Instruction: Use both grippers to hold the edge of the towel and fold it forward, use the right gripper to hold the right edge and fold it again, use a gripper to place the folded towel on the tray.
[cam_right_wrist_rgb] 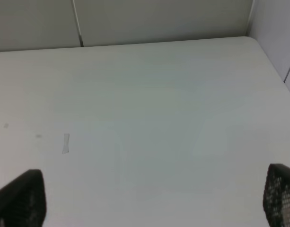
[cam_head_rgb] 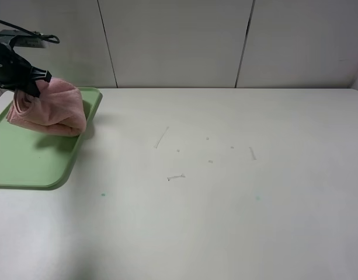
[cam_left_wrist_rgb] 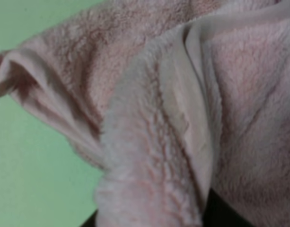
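Pink towel (cam_head_rgb: 50, 108) hangs bunched from my left jaws (cam_head_rgb: 34, 87), clamped on it, right over the tray (cam_head_rgb: 27, 160). Right jaws (cam_right_wrist_rgb: 154, 198) wide open, empty, far off.

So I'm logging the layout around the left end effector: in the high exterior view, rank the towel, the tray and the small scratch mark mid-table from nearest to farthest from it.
1. The towel, bunched in the left end effector at the far left.
2. The tray, directly under the towel, left edge of the table.
3. The scratch mark, out toward the table's middle, well to the right.
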Tool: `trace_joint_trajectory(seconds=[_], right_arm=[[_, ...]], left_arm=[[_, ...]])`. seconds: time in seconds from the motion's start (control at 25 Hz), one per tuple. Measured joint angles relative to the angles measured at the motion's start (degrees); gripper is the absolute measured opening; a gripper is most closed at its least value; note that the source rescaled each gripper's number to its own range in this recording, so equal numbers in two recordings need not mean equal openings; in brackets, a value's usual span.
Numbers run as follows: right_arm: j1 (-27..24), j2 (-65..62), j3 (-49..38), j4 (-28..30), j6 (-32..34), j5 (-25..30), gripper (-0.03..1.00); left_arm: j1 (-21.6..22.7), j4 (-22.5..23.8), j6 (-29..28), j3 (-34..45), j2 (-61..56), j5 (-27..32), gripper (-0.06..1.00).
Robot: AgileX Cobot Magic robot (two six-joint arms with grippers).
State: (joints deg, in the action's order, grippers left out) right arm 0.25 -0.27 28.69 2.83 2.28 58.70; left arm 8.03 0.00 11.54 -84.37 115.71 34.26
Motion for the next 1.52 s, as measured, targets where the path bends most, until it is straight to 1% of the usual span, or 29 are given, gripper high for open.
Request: trace_joint_trajectory(seconds=[0.08, 0.12, 0.2, 0.24, 0.28, 0.32, 0.4, 0.48, 0.68, 0.88, 1.28, 1.52], right_arm=[[0.00, 0.00, 0.00, 0.00, 0.00, 0.00, 1.00], [0.00, 0.00, 0.00, 0.00, 0.00, 0.00, 1.00], [0.00, 0.00, 0.00, 0.00, 0.00, 0.00, 1.00], [0.00, 0.00, 0.00, 0.00, 0.00, 0.00, 1.00], [0.00, 0.00, 0.00, 0.00, 0.00, 0.00, 1.00], [0.00, 0.00, 0.00, 0.00, 0.00, 0.00, 1.00], [0.00, 0.00, 0.00, 0.00, 0.00, 0.00, 1.00], [0.00, 0.00, 0.00, 0.00, 0.00, 0.00, 1.00], [0.00, 0.00, 0.00, 0.00, 0.00, 0.00, 1.00], [0.00, 0.00, 0.00, 0.00, 0.00, 0.00, 1.00], [0.00, 0.00, 0.00, 0.00, 0.00, 0.00, 1.00], [0.00, 0.00, 0.00, 0.00, 0.00, 0.00, 1.00]], left_arm=[[0.00, 0.00, 0.00, 0.00, 0.00, 0.00, 0.25], [0.00, 0.00, 0.02, 0.00, 0.00, 0.00, 0.33], [0.00, 0.30, 0.02, 0.00, 0.00, 0.00, 0.58], [0.04, 0.35, -0.04, 0.00, 0.00, 0.00, 0.74], [0.11, 0.41, -0.03, 0.00, 0.00, 0.00, 0.84], [0.18, 0.55, -0.07, 0.00, 0.00, 0.00, 0.90], [0.18, 0.67, -0.07, 0.00, 0.00, 0.00, 0.96], [0.18, 0.75, -0.07, 0.00, 0.00, 0.33, 0.98], [0.18, 0.75, -0.07, 0.00, -0.49, 2.37, 1.00], [0.23, 0.75, -0.07, 0.00, -3.10, 6.01, 1.00], [0.23, 0.61, -0.07, 0.00, -10.53, 19.56, 1.00], [0.23, -0.60, -0.07, 0.00, -14.31, 26.12, 1.00]])
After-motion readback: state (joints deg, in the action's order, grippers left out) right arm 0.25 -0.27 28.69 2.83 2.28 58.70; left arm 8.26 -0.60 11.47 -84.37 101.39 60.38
